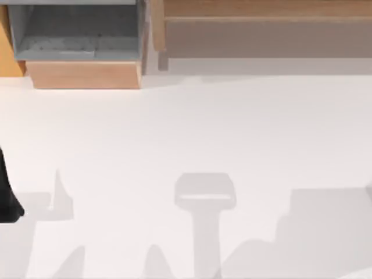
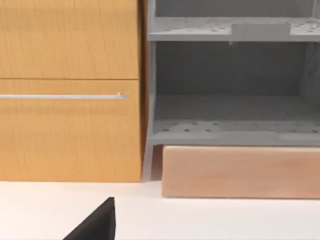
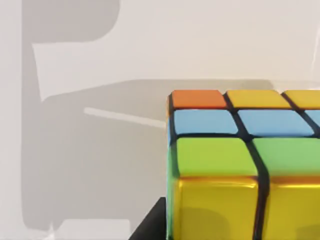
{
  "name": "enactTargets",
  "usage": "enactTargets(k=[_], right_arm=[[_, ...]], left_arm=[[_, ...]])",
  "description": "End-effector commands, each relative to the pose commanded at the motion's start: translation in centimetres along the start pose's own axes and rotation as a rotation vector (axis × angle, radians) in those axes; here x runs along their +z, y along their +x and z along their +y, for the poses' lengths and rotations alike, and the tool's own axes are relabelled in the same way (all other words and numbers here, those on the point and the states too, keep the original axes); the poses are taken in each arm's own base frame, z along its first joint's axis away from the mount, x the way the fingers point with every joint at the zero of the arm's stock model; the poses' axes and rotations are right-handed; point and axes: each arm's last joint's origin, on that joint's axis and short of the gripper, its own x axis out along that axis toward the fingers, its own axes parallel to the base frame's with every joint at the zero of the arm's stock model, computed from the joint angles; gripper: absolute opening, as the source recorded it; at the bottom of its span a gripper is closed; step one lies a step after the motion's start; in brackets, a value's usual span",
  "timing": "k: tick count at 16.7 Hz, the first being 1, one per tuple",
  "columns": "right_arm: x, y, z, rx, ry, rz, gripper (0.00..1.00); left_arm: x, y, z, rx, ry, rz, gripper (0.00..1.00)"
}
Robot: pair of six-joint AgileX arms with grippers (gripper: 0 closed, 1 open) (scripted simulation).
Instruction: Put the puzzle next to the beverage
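Right wrist view shows the puzzle cube [image 3: 240,165] very close to the camera, with orange, yellow, blue and green tiles, and the white tabletop [image 3: 200,45] behind it. A dark piece of the right gripper [image 3: 150,225] stands just beside the cube, but I cannot tell if the jaws are wide, narrow or holding it. Where the cube stands on the tabletop I also cannot say from this close look.

In the top view, a dark part of the left arm [image 1: 7,197] is at the left edge of the tabletop. The grey shelf unit [image 1: 75,32] with its wooden base [image 1: 84,74] is at the far left corner. The left wrist view faces this shelf and a wooden cabinet door [image 2: 70,90]; the state of the left jaws I cannot tell either.

I judge the step in hand is taking the cube. To do it well, the jaws should meet two flat opposite faces squarely, not the edges, and lift straight. I see no beverage, so it must be found first.
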Motion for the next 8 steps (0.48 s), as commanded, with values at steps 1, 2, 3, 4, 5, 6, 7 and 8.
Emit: enactTargets(k=[1,2,3,4,5,6,7,8], right_arm=[[0.00,0.00,0.00,0.000,0.000,0.000,0.00],[0.00,0.00,0.00,0.000,0.000,0.000,0.00],[0.00,0.00,0.00,0.000,0.000,0.000,0.00],[0.00,0.00,0.00,0.000,0.000,0.000,0.08],[0.00,0.00,0.00,0.000,0.000,0.000,0.15],[0.00,0.00,0.00,0.000,0.000,0.000,0.23],[0.00,0.00,0.00,0.000,0.000,0.000,0.30],[0.00,0.00,0.00,0.000,0.000,0.000,0.38]], left_arm=[[0.00,0.00,0.00,0.000,0.000,0.000,1.00],[0.00,0.00,0.00,0.000,0.000,0.000,1.00],[0.00,0.00,0.00,0.000,0.000,0.000,1.00],[0.00,0.00,0.00,0.000,0.000,0.000,1.00],[0.00,0.00,0.00,0.000,0.000,0.000,1.00],[0.00,0.00,0.00,0.000,0.000,0.000,1.00],[0.00,0.00,0.00,0.000,0.000,0.000,1.00],[0.00,0.00,0.00,0.000,0.000,0.000,1.00]])
